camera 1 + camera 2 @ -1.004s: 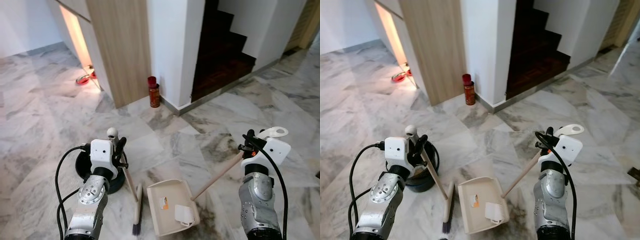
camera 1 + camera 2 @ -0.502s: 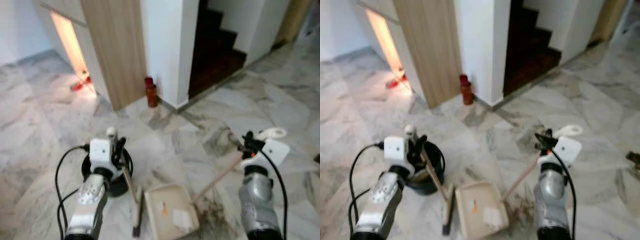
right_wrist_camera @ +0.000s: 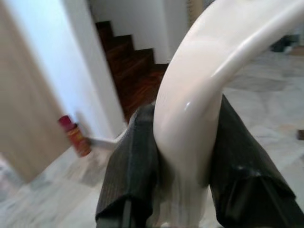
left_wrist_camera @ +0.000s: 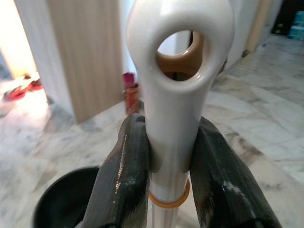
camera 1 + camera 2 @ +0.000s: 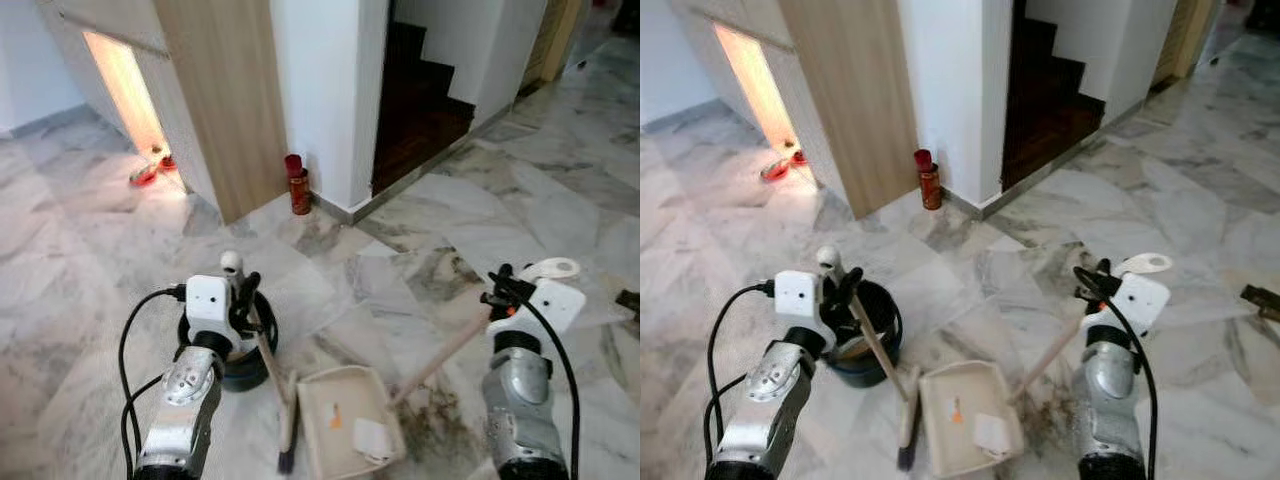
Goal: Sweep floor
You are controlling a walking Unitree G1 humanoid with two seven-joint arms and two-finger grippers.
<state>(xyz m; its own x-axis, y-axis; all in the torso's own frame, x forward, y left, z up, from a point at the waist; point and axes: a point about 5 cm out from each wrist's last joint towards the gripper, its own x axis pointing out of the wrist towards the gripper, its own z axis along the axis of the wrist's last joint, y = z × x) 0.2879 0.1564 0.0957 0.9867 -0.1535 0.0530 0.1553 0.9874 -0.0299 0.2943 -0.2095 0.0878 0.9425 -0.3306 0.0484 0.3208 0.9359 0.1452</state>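
My left gripper (image 5: 243, 302) is shut on the broom (image 5: 270, 365), just below its white cap with a hanging hole (image 4: 178, 71). The wooden stick slants down to the dark brush head (image 5: 287, 432) resting on the marble floor. My right gripper (image 5: 499, 292) is shut on the white curved top (image 3: 204, 71) of the dustpan handle (image 5: 440, 352). The cream dustpan (image 5: 330, 445) lies flat on the floor between my arms, right beside the brush head, with a white scrap (image 5: 369, 438) and a small orange bit in it.
A black bucket (image 5: 868, 345) stands on the floor by my left arm. Dark dirt marks (image 5: 432, 420) lie right of the dustpan. Ahead are a wooden panel (image 5: 220, 90), a red can (image 5: 298, 185) at the white wall's foot, and dark stairs (image 5: 420, 100). Red slippers (image 5: 145, 172) lie far left.
The whole picture has shifted, so the camera has moved; the wall and stairs sit a little differently. Both grippers keep their hold, and broom and dustpan stay side by side.
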